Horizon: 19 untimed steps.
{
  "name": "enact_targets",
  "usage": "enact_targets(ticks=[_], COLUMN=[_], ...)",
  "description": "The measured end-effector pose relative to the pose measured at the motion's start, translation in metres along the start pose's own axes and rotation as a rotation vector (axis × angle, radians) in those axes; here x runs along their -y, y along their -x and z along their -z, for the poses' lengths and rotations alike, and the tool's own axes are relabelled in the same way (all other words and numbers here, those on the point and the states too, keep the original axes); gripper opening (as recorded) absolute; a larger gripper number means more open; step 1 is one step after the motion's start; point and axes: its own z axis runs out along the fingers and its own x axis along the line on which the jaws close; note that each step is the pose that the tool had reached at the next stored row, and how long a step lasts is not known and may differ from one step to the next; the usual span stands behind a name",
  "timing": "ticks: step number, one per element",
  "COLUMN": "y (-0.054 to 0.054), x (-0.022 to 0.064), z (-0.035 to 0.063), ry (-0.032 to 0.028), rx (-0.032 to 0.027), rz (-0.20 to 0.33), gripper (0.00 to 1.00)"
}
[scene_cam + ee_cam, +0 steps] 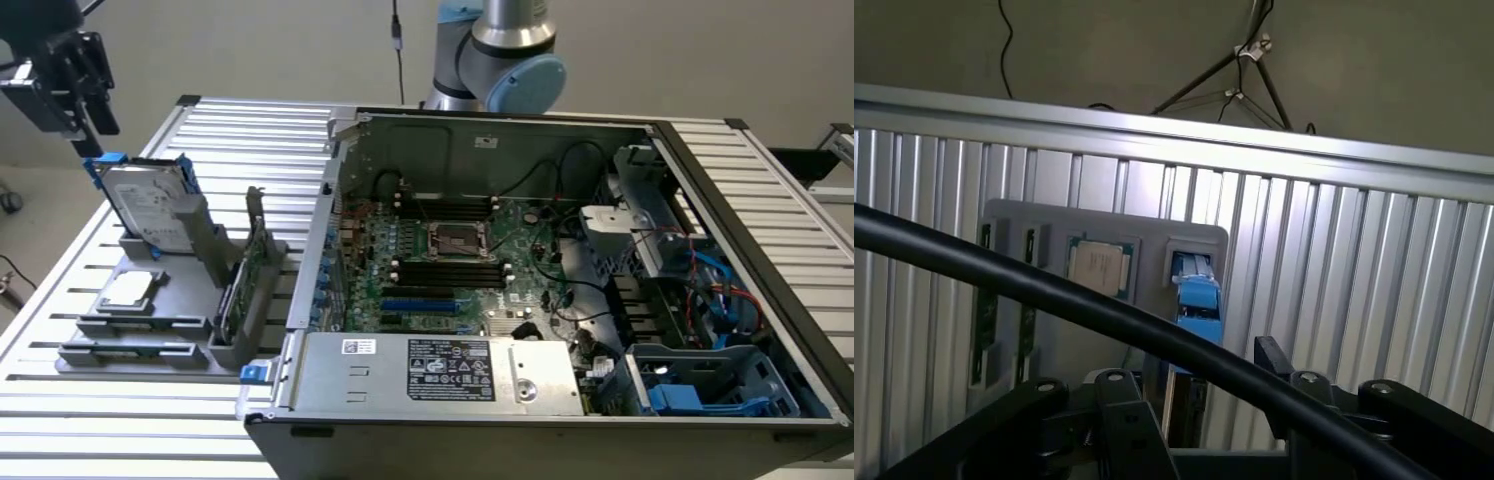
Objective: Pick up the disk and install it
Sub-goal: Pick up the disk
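The disk (pixel 147 205), silver-grey with blue side rails, stands on edge in a slot at the far end of a grey holder (pixel 174 310) on the exterior view's left. My gripper (pixel 88 135) hangs just above the disk's top edge, open, holding nothing. In the wrist view the disk's blue rail (pixel 1199 300) lies in line with the gap between my two black fingers (pixel 1126 405), and my gripper (pixel 1199 385) is clear of it. The open computer case (pixel 534 250) lies to the exterior view's right of the holder.
The holder also carries a small square silver chip (pixel 130 290) and a thin green card (pixel 234 290) on edge. Inside the case are the motherboard, cables and a blue drive cage (pixel 694 385). A black cable (pixel 1054 295) crosses the wrist view. The table is slatted metal.
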Motion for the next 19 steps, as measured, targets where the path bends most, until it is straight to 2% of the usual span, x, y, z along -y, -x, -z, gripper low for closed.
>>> enact_targets(ticks=[3, 6, 19], y=[-0.002, -0.003, -0.011], x=[-0.0001, 0.0006, 0.0012], z=[-0.0056, -0.0106, -0.0239], ry=[-0.0003, -0.0010, -0.0074], rx=[0.0027, 0.0101, 0.0750], rz=[-0.002, -0.005, -0.025], gripper=[0.54, 0.54, 0.54])
